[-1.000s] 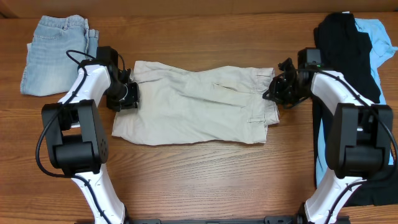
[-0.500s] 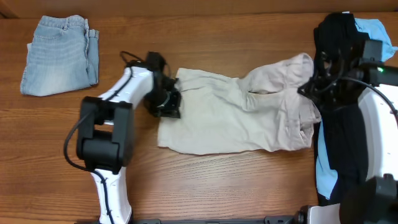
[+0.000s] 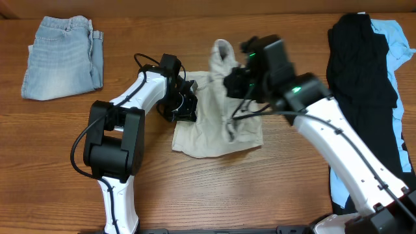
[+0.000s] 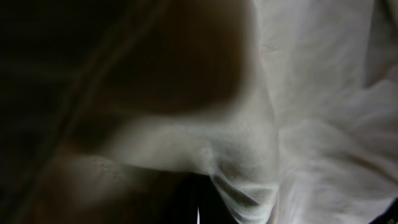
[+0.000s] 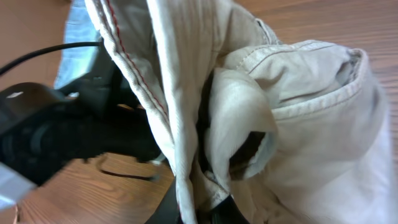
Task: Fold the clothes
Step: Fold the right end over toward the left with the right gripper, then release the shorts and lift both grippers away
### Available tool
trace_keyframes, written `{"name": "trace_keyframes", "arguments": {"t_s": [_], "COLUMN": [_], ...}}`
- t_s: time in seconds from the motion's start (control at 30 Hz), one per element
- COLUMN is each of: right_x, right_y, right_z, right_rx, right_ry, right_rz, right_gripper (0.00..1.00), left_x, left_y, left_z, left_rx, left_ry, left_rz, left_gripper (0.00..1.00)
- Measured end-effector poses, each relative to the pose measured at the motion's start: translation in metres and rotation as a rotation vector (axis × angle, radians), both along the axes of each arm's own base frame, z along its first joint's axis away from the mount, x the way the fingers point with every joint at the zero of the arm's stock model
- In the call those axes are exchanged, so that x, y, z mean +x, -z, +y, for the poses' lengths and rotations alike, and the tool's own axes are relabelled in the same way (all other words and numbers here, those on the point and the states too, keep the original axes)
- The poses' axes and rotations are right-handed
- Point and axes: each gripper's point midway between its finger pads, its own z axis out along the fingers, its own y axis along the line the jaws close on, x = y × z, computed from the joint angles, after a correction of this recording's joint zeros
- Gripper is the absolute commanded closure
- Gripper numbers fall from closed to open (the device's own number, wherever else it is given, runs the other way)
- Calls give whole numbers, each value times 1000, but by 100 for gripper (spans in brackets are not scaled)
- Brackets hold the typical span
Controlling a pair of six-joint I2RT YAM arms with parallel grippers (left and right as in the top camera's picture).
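The beige shorts (image 3: 218, 123) lie bunched at the table's middle, their right half lifted and carried over the left half. My right gripper (image 3: 235, 83) is shut on the raised leg end; the right wrist view shows the cloth (image 5: 292, 106) hanging from its fingers. My left gripper (image 3: 184, 104) is at the shorts' left edge, shut on the cloth; the left wrist view is filled with blurred beige fabric (image 4: 298, 124). Folded light blue jeans (image 3: 63, 57) lie at the far left.
A pile of black clothes (image 3: 361, 58) over a light blue garment (image 3: 396, 39) lies along the right edge of the wooden table (image 3: 260, 195). The left arm's cable loops near the shorts.
The right arm has swung left, carrying the shorts' right end over toward the left gripper. The shorts went from spread flat to bunched. The left gripper shifted right.
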Motion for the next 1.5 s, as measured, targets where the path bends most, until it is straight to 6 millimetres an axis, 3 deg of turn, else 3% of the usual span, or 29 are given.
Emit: {"name": "trace_keyframes", "arguments": {"t_s": [0.07, 0.2, 0.33, 0.47, 0.7, 0.73, 0.8, 0.87, 1.0, 1.1, 1.13, 1.17, 1.23, 1.3, 1.37, 1.47, 1.5], "right_x": [-6, -5, 5, 13, 22, 22, 21, 17, -8, -20, -21, -20, -12, -3, 3, 7, 8], "right_y": [0, 14, 41, 58, 66, 73, 81, 87, 87, 89, 89, 87, 73, 57, 46, 47, 49], "right_z": [14, 20, 19, 24, 33, 37, 46, 60, 90, 92, 81, 75, 41, 8, -28, -80, -86], "right_rx": [-8, -45, -87, -99, -79, -78, -72, -61, -41, -38, -49, -51, -65, -80, -108, -153, -160], "right_ry": [20, 75, 111, 118, 119, 109, 82, 27, -119, -169, -158, -153, -101, -41, 24, 121, 129], "right_rz": [-8, 9, 51, 65, 61, 74, 86, 88, 95, 138, 160, 167, 169, 156, 156, 207, 211], "right_gripper": [96, 96, 96, 96, 96, 92, 63, 48, 44, 43, 41, 30, 16, 13, 12, 11, 11], "left_x": [0, -11, -29, -16, 12, 18, 27, 39, 47, 48, 48, 48, 46, 40, 19, 1, -1], "left_y": [0, -1, -11, -42, -77, -82, -88, -93, -95, -95, -95, -95, -95, -96, -100, -105, -106], "left_z": [0, 12, 50, 86, 111, 114, 119, 130, 156, 168, 168, 167, 161, 152, 137, 121, 116], "left_rx": [0, 49, 190, 294, 367, 370, 367, 358, 354, 359, 359, 359, 354, 338, 307, 272, 257], "left_ry": [0, -45, -97, -151, -197, -216, -249, -287, -362, -387, -387, -382, -359, -322, -259, -199, -181], "left_rz": [0, 78, 228, 245, 152, 135, 106, 68, 57, 60, 60, 60, 61, 77, 156, 218, 224], "left_gripper": [96, 96, 90, 71, 72, 71, 67, 62, 56, 54, 53, 51, 48, 48, 48, 43, 43]}}
